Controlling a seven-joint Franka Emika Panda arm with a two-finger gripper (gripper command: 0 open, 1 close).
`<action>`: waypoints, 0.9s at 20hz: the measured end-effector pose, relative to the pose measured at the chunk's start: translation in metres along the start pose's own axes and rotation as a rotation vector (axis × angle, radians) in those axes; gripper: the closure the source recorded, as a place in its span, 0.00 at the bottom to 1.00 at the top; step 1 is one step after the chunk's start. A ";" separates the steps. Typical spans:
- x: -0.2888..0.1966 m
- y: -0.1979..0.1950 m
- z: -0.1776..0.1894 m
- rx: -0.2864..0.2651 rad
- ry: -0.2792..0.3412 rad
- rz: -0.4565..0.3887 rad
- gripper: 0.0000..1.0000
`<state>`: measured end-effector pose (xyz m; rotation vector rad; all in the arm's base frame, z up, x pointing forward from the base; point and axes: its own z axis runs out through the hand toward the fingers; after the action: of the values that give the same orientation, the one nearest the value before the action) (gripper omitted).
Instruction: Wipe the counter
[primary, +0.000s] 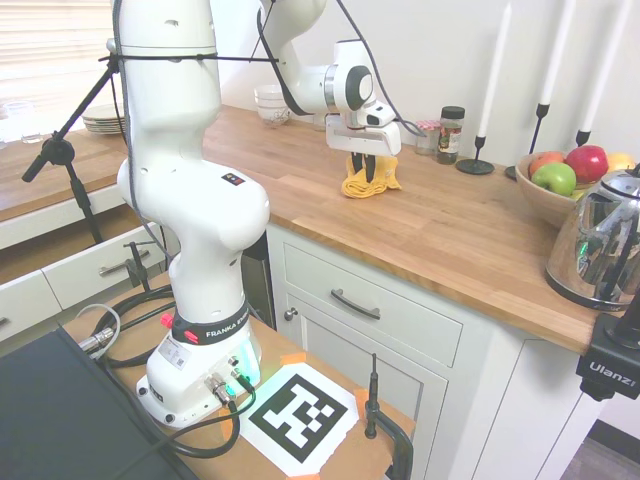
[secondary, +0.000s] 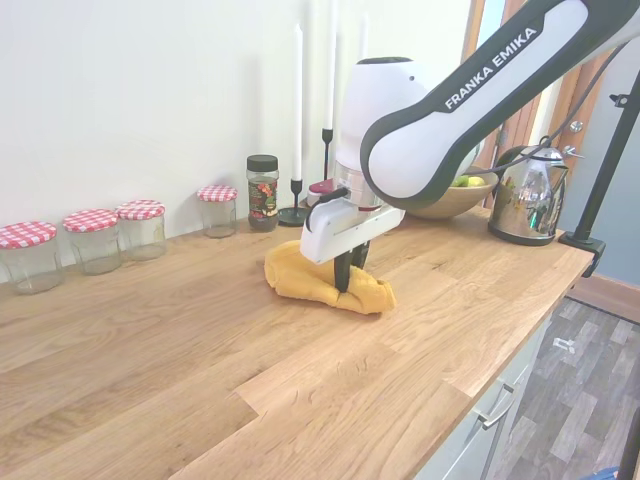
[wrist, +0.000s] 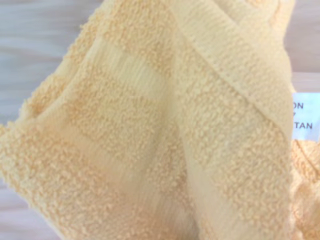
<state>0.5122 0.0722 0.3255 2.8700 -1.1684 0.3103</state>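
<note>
I have the gripper (secondary: 349, 282) pointing straight down, its dark fingers clenched on a bunched yellow terry towel (secondary: 325, 281) that lies crumpled on the counter (secondary: 180, 370). The counter is the long butcher-block top of honey-brown strips, sitting on white panelled cabinets (primary: 380, 330) with metal handles, and the towel rests near its middle, closer to the wall than to the front edge. In my wrist view the towel (wrist: 165, 130) fills nearly everything, ribbed bands alternating with looped pile, and a white care label (wrist: 306, 118) peeks out at one side (I can read only fragments of the print, "ON" and "TAN"). Along the wall I see four glass jars (secondary: 95, 238) with red-checked lids, a dark-lidded spice jar (secondary: 262, 192), and white taper candles (secondary: 297, 100) in black holders. Further down the counter stand a fruit bowl (primary: 545, 200) with apples and a shiny steel kettle (primary: 600, 240). White bowls (primary: 270, 103) sit stacked behind the arm.
</note>
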 end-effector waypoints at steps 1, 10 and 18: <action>-0.012 -0.009 -0.001 0.000 0.007 -0.012 1.00; -0.056 -0.036 -0.007 0.009 0.023 -0.048 1.00; -0.022 -0.012 -0.003 0.009 0.003 -0.003 1.00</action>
<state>0.5052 0.0962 0.3250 2.8776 -1.1658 0.3207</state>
